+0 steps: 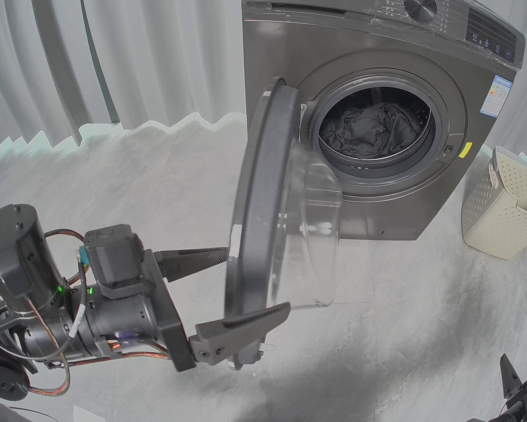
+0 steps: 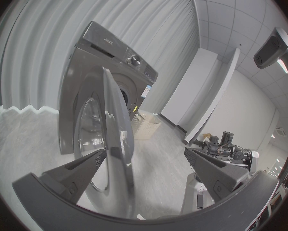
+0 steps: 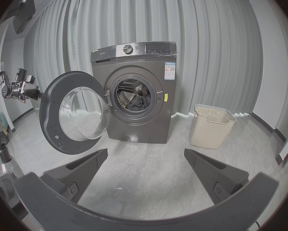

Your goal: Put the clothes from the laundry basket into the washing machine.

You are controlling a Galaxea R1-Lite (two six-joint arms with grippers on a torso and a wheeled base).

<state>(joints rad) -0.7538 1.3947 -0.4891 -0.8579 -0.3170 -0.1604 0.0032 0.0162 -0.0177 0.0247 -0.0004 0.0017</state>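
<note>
"Looking at the washing machine [image 1: 392, 36], where were the clothes [image 1: 369, 130]?"
"A dark bundle lay inside the drum, low and towards the front. The door [image 1: 263, 194] stood swung wide on the robot's left, its clear bowl turned towards the opening."
"And the left gripper [image 1: 256, 281]?"
"It was at the door's free edge with its jaws spread wide. The rim stood between the two fingers [image 2: 83, 167], but I could not tell whether either finger touched it."
"The right gripper [image 3: 144, 153]?"
"It was low on the robot's right, well apart from the machine, and its jaws were spread too. Its wrist view faced the open drum and the laundry basket [image 3: 211, 125]."
"Where did the basket stand?"
"It stood upright on the pale floor [image 1: 404, 335], just beside the machine on the robot's right. It was cream with perforated walls. I could not see its bottom, so I could not tell what it held. Pleated grey curtains [image 1: 158, 42] hung behind everything"
</note>
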